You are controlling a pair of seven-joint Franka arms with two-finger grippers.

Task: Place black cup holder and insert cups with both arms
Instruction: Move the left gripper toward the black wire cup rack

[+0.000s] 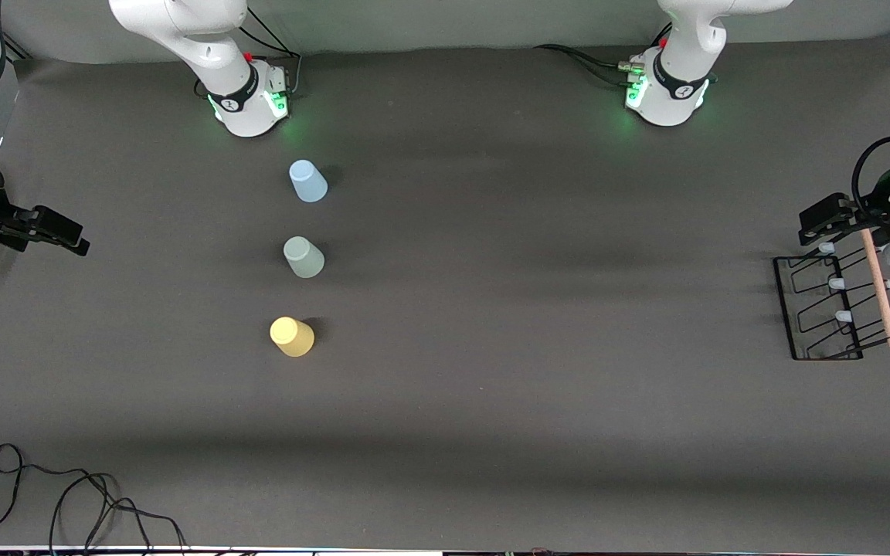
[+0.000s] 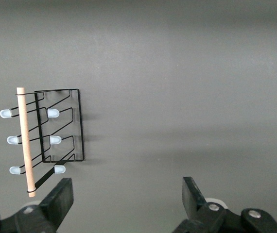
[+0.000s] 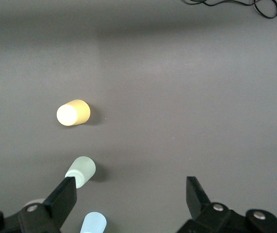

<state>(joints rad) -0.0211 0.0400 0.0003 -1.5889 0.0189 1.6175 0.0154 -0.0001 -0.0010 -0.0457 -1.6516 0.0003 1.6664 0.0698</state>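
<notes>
The black cup holder (image 1: 823, 309) stands at the left arm's end of the table, its wooden rod handle (image 1: 880, 289) on top. My left gripper (image 1: 822, 222) hovers open and empty over the end of the holder that lies farther from the front camera. In the left wrist view the holder (image 2: 63, 126) lies off to one side of my open left gripper (image 2: 128, 194). The blue cup (image 1: 307, 181), grey-green cup (image 1: 304, 256) and yellow cup (image 1: 291, 336) stand upside down in a row. My right gripper (image 1: 74, 235) is open and empty at the right arm's end of the table. The right wrist view shows the right gripper (image 3: 131, 196) with the yellow (image 3: 73, 112), grey-green (image 3: 81, 171) and blue (image 3: 94, 224) cups.
A dark grey mat (image 1: 530, 324) covers the table. A loose black cable (image 1: 66, 502) lies at the table's front corner toward the right arm's end, and also shows in the right wrist view (image 3: 235, 4). A wide bare stretch of mat lies between the cups and the holder.
</notes>
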